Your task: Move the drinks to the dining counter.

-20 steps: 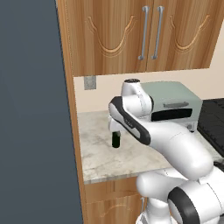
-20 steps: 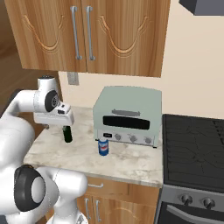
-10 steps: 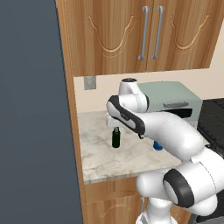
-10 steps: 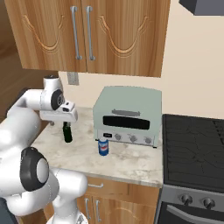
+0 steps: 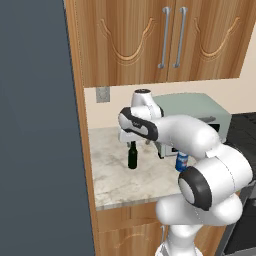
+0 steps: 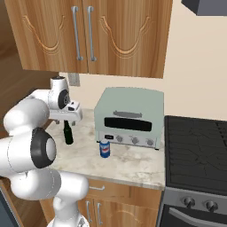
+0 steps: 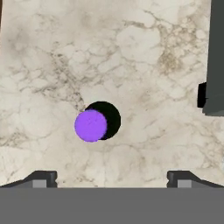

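The worktop (image 5: 115, 185) is the stage here, a veined marble slab under wooden cabinets (image 5: 165, 40), with the toaster oven (image 6: 131, 117) sitting toward the back; the stove (image 6: 195, 148) lies off to the right of it; none of this is the dining counter, so both drinks are a long way from home. The arm (image 5: 185, 135) reaches over the marble and the gripper (image 5: 131, 141) hangs just short of the bottle (image 5: 132, 157), jaws spread wide and holding nothing; the hand view confirms it, with the two fingertips (image 7: 41, 178) standing far apart at the bottom edge and bare marble between them. The bottle stands upright on the marble, well clear of the oven's front; its purple cap (image 7: 90, 125) looks straight up at the hand. The can (image 6: 105, 148) waits just in front of the oven, apart from the bottle.

The step in hand looks like the descent onto the bottle; to do it well, I'd say the hand wants to shift so the cap sits midway between the fingertips, since it reads a little ahead of them and left of centre now; then come straight down, keep the jaws wide past the cap, and close on the body, not the narrow neck; a squeeze off-centre could tip it.
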